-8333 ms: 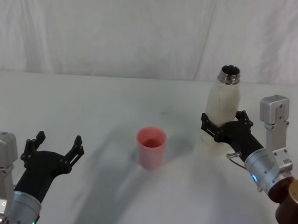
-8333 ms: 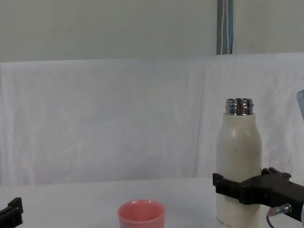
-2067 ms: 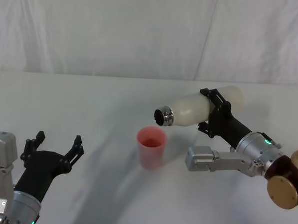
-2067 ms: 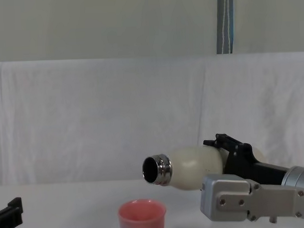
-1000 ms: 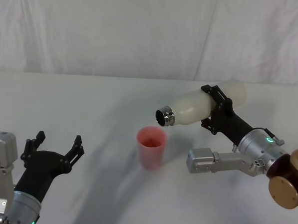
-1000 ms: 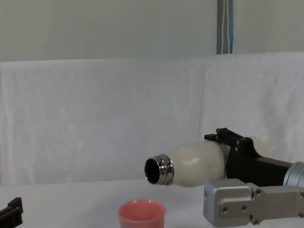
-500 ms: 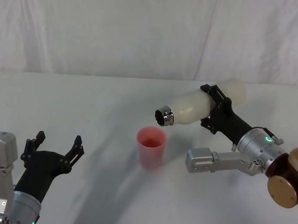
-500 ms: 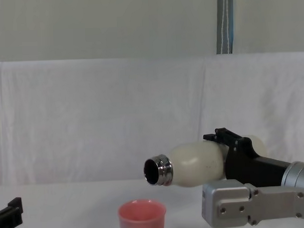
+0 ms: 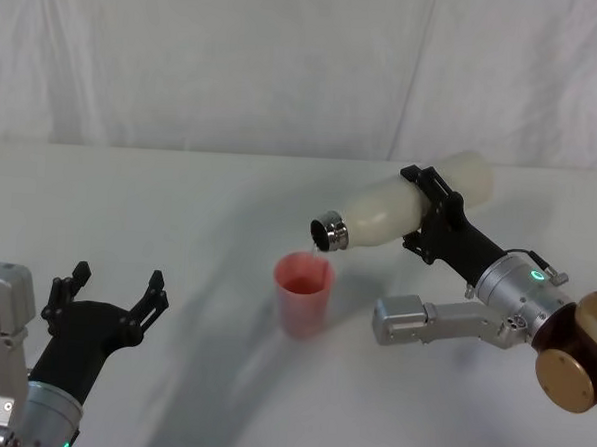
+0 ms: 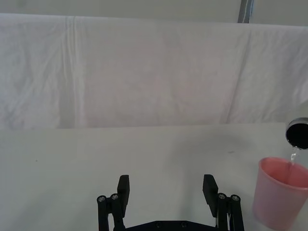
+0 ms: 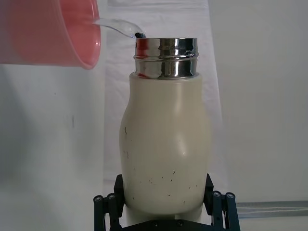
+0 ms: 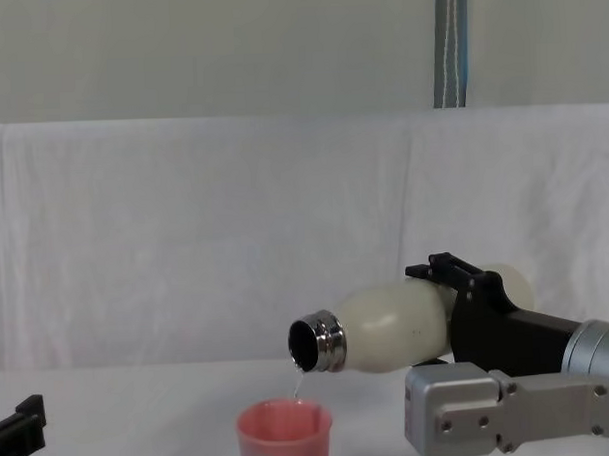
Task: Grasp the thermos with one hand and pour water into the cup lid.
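My right gripper (image 9: 413,211) is shut on the cream-white thermos (image 9: 387,214), holding it nearly level above the table. Its steel neck (image 12: 319,344) points toward the robot's left, just above the pink cup lid (image 9: 303,291). A thin stream of water (image 12: 298,382) falls from the mouth into the cup lid (image 12: 284,435). The right wrist view shows the thermos (image 11: 165,154) between the jaws and water (image 11: 118,29) arcing into the cup lid (image 11: 48,31). My left gripper (image 9: 115,284) rests open near the table's front left, well apart from the cup lid (image 10: 280,199).
A white cloth hangs as a backdrop behind the table. A metal pole (image 12: 451,43) rises behind the backdrop. The right arm's grey camera block (image 9: 406,320) hangs low beside the cup lid, and its brown joint (image 9: 571,376) is at the front right.
The thermos has tipped from upright to nearly level, and water now runs from it into the cup lid. The left arm has not moved.
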`<state>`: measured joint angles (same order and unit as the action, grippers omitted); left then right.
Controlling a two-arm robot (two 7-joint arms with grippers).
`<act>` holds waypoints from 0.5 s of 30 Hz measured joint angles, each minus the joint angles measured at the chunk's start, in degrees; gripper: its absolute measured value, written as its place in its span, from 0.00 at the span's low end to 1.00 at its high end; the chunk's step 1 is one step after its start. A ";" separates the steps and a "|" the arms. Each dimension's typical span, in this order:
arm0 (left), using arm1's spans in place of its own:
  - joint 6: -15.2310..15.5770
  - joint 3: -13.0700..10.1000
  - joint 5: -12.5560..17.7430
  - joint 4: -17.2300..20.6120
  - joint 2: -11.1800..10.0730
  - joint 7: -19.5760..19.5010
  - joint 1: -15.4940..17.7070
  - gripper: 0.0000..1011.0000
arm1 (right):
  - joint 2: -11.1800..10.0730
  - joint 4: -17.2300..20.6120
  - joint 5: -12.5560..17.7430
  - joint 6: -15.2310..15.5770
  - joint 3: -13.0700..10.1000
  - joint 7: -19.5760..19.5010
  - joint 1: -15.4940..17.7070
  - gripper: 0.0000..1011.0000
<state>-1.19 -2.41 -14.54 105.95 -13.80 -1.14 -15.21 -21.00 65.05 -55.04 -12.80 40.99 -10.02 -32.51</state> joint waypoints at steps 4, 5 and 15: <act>0.00 0.00 0.00 0.00 0.00 0.00 0.00 0.99 | -0.13 -0.01 -0.10 0.06 0.09 -0.08 -0.05 0.94; 0.00 0.00 0.00 0.00 0.00 0.00 0.00 0.99 | -0.16 -0.01 -0.12 0.07 0.11 -0.09 -0.06 0.94; 0.00 0.00 0.00 0.00 0.00 0.00 0.00 0.99 | -0.47 0.07 -0.33 0.22 0.20 -0.32 -0.11 0.94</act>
<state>-1.19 -2.41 -14.54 105.95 -13.81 -1.14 -15.21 -21.47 65.12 -55.37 -12.58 41.19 -10.33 -32.61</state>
